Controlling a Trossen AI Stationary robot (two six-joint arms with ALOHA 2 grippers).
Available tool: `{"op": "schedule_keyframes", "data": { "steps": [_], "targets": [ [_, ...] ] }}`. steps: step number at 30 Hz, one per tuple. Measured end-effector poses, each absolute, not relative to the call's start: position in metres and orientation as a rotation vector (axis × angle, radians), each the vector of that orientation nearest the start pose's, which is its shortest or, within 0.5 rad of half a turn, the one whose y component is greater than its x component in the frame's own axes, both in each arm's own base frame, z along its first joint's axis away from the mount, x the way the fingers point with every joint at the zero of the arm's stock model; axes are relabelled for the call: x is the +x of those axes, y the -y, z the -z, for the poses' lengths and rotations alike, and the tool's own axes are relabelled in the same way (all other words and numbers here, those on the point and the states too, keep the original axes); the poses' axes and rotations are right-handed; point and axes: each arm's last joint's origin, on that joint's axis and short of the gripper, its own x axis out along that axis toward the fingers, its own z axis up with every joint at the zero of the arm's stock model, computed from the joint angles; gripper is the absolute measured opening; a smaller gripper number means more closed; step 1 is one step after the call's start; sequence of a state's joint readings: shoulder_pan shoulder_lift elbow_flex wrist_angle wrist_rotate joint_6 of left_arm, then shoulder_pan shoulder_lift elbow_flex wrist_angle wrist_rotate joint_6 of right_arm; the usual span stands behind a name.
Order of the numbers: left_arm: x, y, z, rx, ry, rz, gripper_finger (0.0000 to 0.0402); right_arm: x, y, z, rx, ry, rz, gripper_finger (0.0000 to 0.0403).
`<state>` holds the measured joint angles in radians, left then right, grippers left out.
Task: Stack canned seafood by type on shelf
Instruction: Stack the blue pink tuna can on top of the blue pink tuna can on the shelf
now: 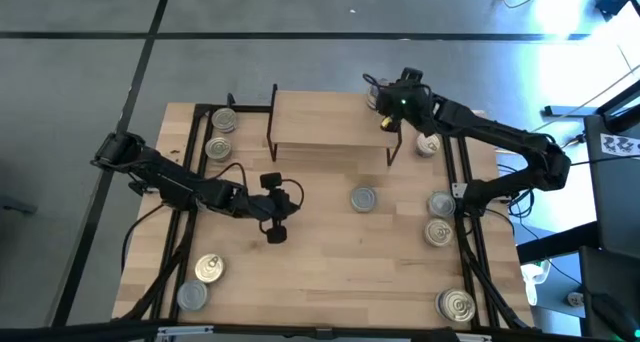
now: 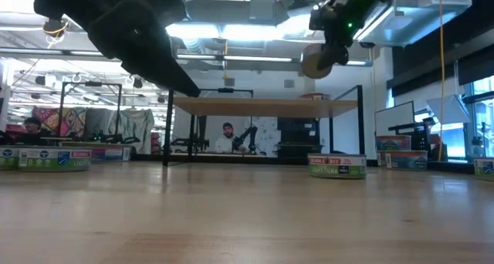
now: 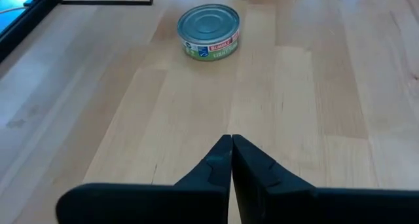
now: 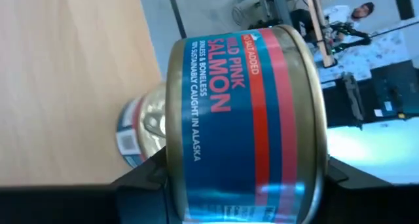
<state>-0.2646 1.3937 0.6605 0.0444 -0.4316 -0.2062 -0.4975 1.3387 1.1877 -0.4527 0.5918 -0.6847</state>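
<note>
The left gripper [image 3: 231,140] hangs low over mid-table, fingers pressed together. The right gripper [image 1: 385,120] is raised at the far side, fingers clamped on a can [image 4: 245,119].

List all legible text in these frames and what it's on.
"WILD PINK SALMON", "NO SALT ADDED", "SKINLESS & BONELESS", "SUSTAINABLY CAUGHT IN ALASKA": salmon can held in the right gripper, above the shelf.
"BUMBLE BEE": silver-lid can ahead of the shut left gripper; smaller print unreadable.
"TUNA": centre can; rest blurred.
Other cans' labels: too small.
</note>
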Motion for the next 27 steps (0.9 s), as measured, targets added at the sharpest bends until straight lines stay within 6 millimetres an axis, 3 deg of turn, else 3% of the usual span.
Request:
{"op": "schedule_keyframes", "data": {
  "steps": [12, 21, 27],
  "targets": [
    [0.262, 0.058, -0.184, 0.035, -0.624, -0.231, 0.0007, 0.26, 0.179, -0.298, -0.642, -1.114, 0.831, 0.0189],
    [0.262, 0.058, -0.184, 0.033, -0.623, -0.231, 0.0007, 0.265, 0.183, -0.29, -0.696, -1.186, 0.881, 0.019],
    [0.262, 0.058, -0.185, 0.036, -0.623, -0.23, 0.0008, 0.264, 0.183, -0.288, -0.698, -1.201, 0.858, 0.0242]
  ]
}}
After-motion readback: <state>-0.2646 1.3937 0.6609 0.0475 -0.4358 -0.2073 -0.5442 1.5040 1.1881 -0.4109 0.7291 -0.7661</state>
